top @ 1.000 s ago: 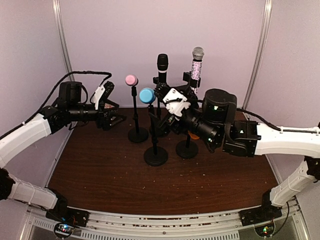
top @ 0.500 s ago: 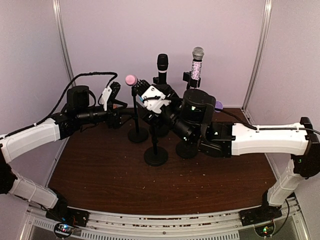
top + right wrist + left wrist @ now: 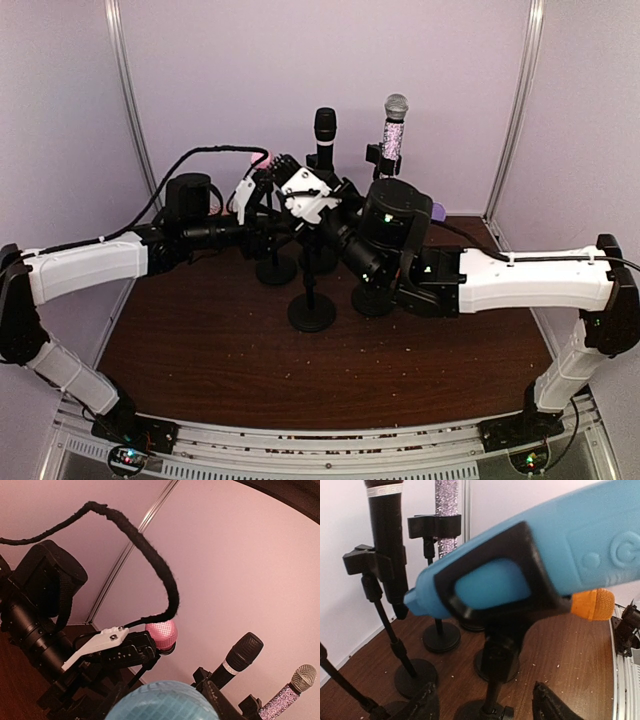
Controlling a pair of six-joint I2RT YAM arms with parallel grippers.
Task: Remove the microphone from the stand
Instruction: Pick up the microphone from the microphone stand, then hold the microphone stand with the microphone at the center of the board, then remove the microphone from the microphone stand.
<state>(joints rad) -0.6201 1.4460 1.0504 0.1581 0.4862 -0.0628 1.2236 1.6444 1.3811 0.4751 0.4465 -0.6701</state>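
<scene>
Tabletop [image 3: 200,340] of dark wood carries a cluster of black stands with microphones at its far middle. Among them the blue microphone [image 3: 560,545] lies tilted in a black clip [image 3: 530,587] atop its stand [image 3: 496,662]. It has a smooth sky-blue body, an embossed power button [image 3: 625,550] and a rounded blue mesh head [image 3: 162,700]. Left gripper [image 3: 484,697] sits high at that stand, fingers apart on either side of the pole, gripping nothing. Right gripper [image 3: 290,178] is up by the blue mesh head; whether its fingers have closed on it I cannot tell. An orange mesh head [image 3: 592,604] peeks out behind.
</scene>
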